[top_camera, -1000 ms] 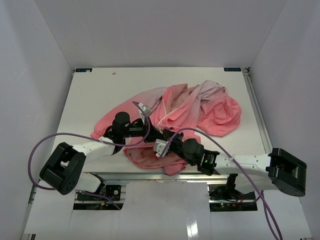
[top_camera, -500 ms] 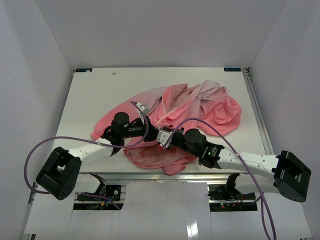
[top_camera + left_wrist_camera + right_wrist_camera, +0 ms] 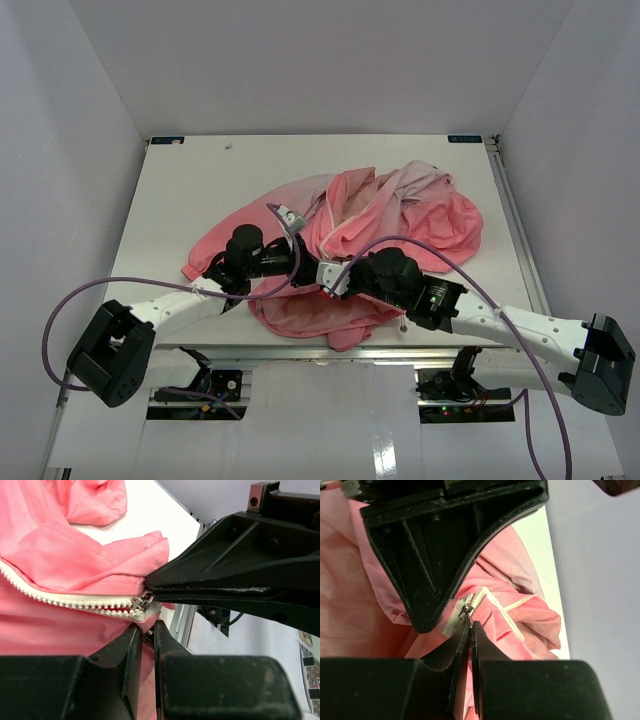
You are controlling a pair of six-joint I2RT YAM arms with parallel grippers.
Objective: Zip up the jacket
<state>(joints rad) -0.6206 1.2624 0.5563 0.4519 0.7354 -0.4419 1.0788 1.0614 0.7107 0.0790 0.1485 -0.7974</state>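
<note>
Toward the middle of the white table [image 3: 200, 190], spreading out to about 2 o'clock in the overhead view, lies the large salmon-pink jacket of thin soft fabric [image 3: 400, 225]. It is crumpled in loose folds, paler pink along its far side. Both arms reach in to its 7 o'clock edge, where their tips meet almost touching.

The left gripper [image 3: 146, 630] is drawn down to a narrow slit and pinches the fabric just under the bottom end of the zip. The right gripper [image 3: 469, 626] is likewise nearly closed, and its tips sit on the small metal slider [image 3: 145, 601]. It appears to nip the pull tab, though the tab itself is too small to make out clearly. From the slider, the row of white plastic zipper teeth [image 3: 65, 600] runs off toward 9 o'clock in the left wrist view, the two sides there still apart.

This cloth will be light, limp and rather slippery. It will bunch ahead of the slider unless the hem is held taut against the pull. A good hold is the one taken here: one pinch low on the tape below the slider as an anchor, the other on the pull tab alone. The tab is small and could slip from the pads, so a firm squeeze and a pull straight along the teeth look wise.
</note>
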